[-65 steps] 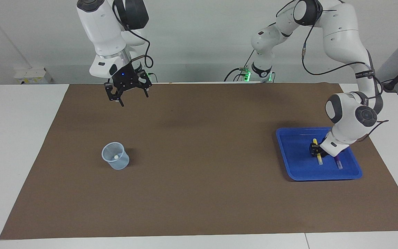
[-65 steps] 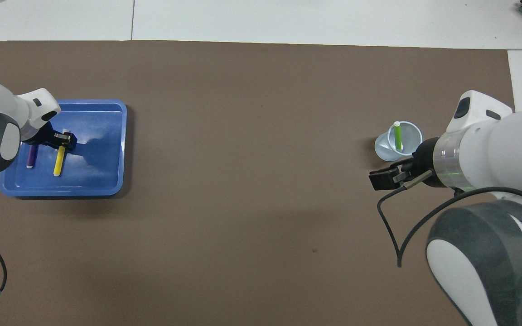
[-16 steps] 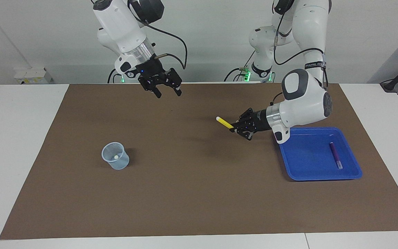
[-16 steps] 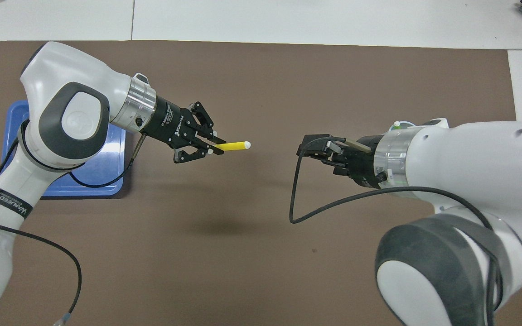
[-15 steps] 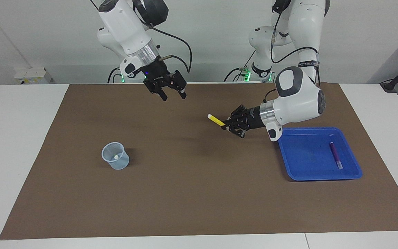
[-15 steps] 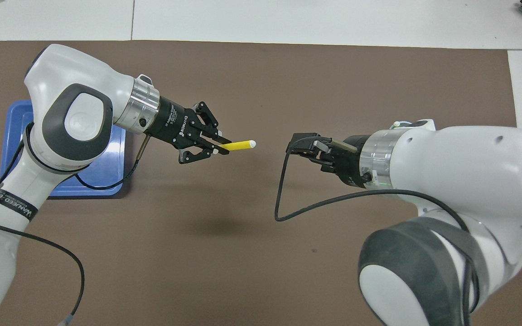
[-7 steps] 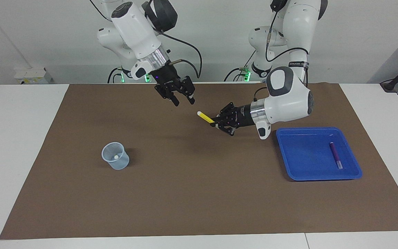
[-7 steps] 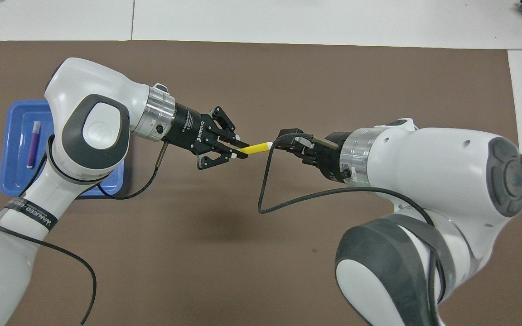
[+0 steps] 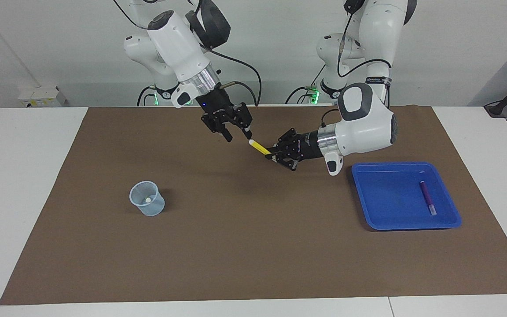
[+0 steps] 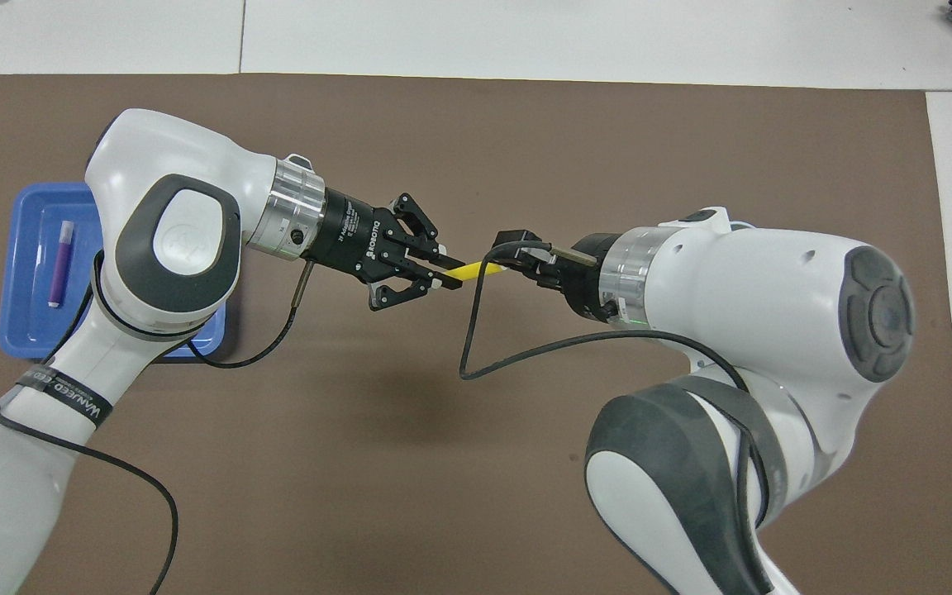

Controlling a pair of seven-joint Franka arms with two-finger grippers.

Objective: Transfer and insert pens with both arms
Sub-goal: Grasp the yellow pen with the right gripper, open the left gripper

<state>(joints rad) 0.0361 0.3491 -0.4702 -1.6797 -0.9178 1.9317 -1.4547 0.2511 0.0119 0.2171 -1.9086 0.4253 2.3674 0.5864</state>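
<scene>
A clear cup (image 9: pixel 147 199) stands on the brown mat (image 9: pixel 253 246) toward the right arm's end of the table, with a small whitish pen cap showing inside it. The rest of that pen is hidden there, and in the overhead view the right arm covers the cup.

Above the middle of the mat the two grippers meet in the air. The right gripper (image 9: pixel 238 130) (image 10: pixel 502 254) points down at a slant, and its fingertips stand at the white-capped end of the yellow pen (image 9: pixel 259 147) (image 10: pixel 469 269). Its fingers are parted, not yet pressing on the cap.

The left gripper (image 9: pixel 272 156) (image 10: pixel 449 279) reaches in at a downward slant from the left arm's end, its fingers clenched on the other end of the yellow pen, which tilts up toward the right gripper.

The blue tray (image 9: pixel 385 222) (image 10: pixel 20 330) lies on the mat at the left arm's end. The purple pen (image 9: pixel 427 197) (image 10: pixel 59 264) lies flat in it, near the tray's outer edge.
</scene>
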